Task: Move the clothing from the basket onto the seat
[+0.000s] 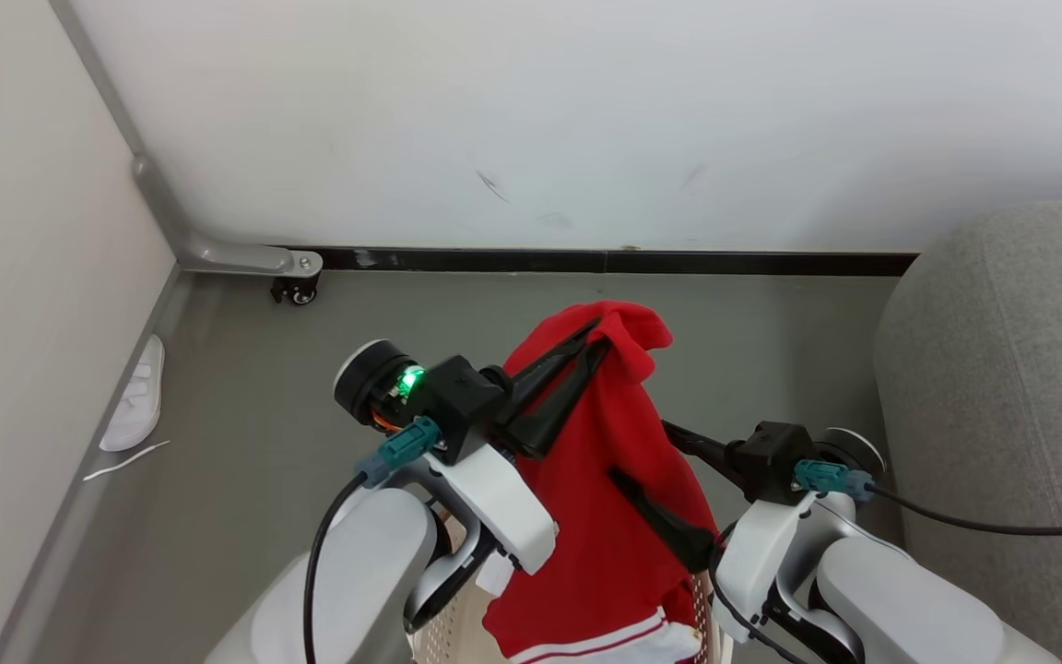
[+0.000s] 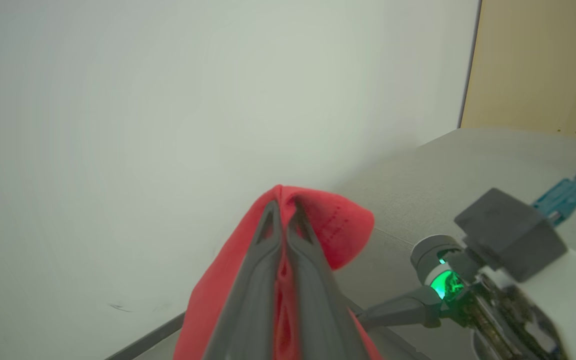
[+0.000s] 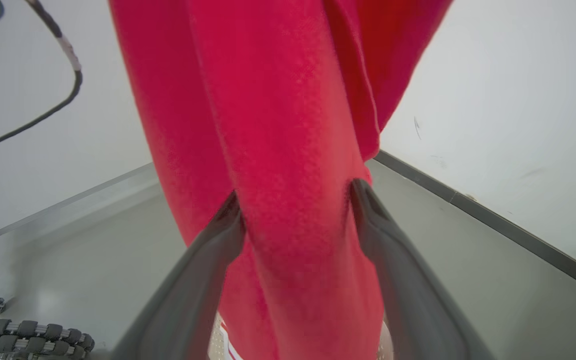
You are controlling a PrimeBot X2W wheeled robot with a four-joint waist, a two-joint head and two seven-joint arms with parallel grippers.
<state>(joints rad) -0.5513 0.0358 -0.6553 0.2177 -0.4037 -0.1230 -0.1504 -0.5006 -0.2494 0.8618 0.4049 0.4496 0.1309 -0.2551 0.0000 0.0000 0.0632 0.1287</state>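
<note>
- Clothing (image 1: 605, 498): we see one red garment hanging in a long drape. Its top fold is lifted high and its white, red-striped hem (image 1: 600, 646) is down at the basket (image 1: 443, 636).
- Left gripper (image 1: 597, 334): its fingers are pressed together on the garment's top fold. In the left wrist view the red cloth bunches around the closed tips (image 2: 283, 202).
- Right gripper (image 1: 639, 450): its fingers are spread wide, lower on the drape. In the right wrist view the cloth column runs between the two fingers (image 3: 295, 192) and brushes both.
- Seat (image 1: 1001, 387): the grey upholstery lies to the robot's right, apart from the garment.
- Surroundings: grey floor (image 1: 310, 369), and a white slipper (image 1: 135, 397) by the left wall.
</note>
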